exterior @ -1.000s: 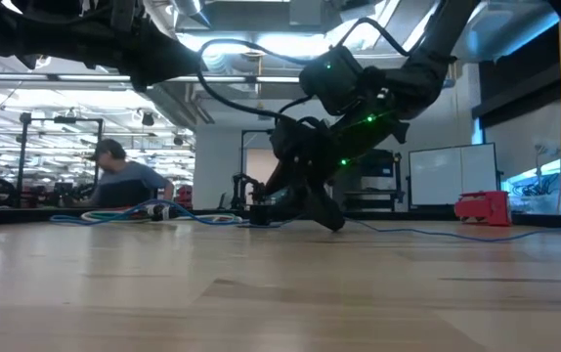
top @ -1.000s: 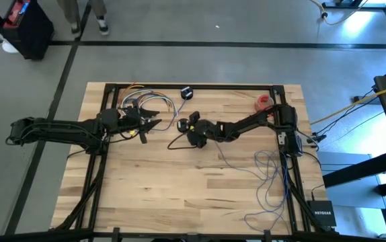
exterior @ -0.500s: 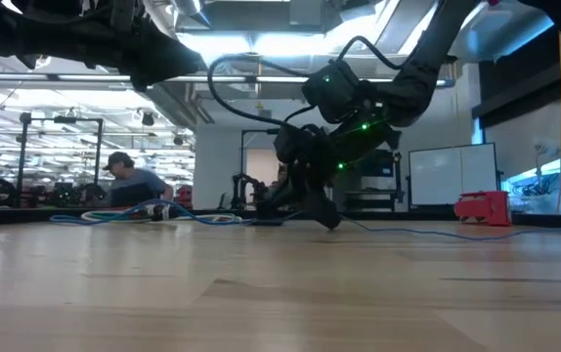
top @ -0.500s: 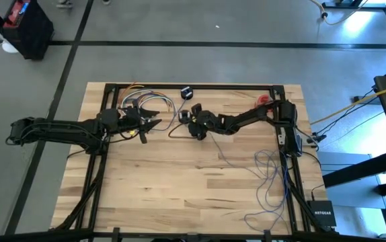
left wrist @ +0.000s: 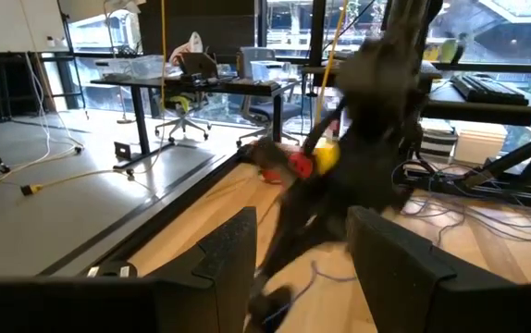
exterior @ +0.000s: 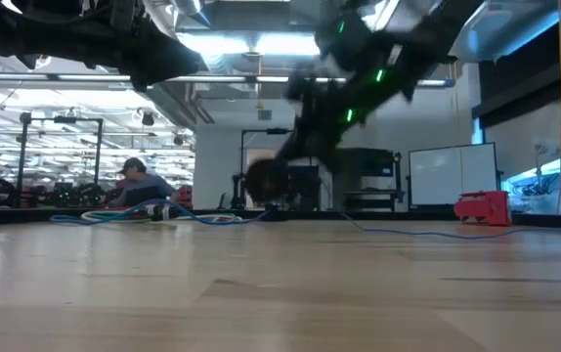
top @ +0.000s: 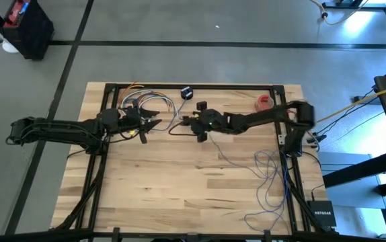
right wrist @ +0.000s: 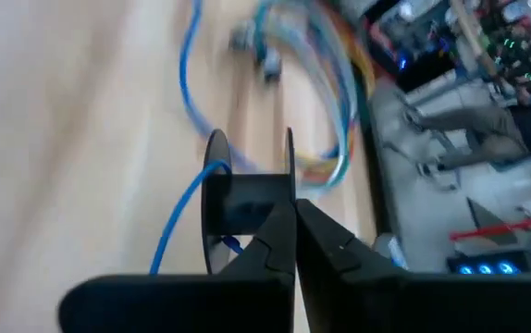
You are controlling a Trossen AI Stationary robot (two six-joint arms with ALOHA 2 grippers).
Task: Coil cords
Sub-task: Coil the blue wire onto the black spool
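The cord (top: 268,176) is thin and blue. It lies in loose loops at the table's near right and runs up to a small black round puck (right wrist: 247,208). My right gripper (right wrist: 293,211) is shut on that puck above the table's far middle (top: 191,122). In the low view the puck (exterior: 261,180) hangs clear of the wood below the blurred gripper. My left gripper (top: 154,124) waits open and level at the far left, with nothing between its fingers (left wrist: 238,250). My right gripper pinches the puck between its two fingertips, at the puck's side (right wrist: 258,215). The fingers slant down from the table's right. The puck is lifted clear of the table, and the blue cord (right wrist: 175,231) trails slack from it down to the wood.
A bundle of coloured cables (top: 149,101) and a small black item (top: 187,93) lie at the far edge. A red tape roll (top: 265,102) sits at the far right, a black box (top: 322,214) at the near right. A person (exterior: 136,181) walks in the room beyond.
My right gripper has shut on the puck, rolled about its own line and risen. The puck, on the table a second ago, now hangs clear of it, with the cord trailing behind it.
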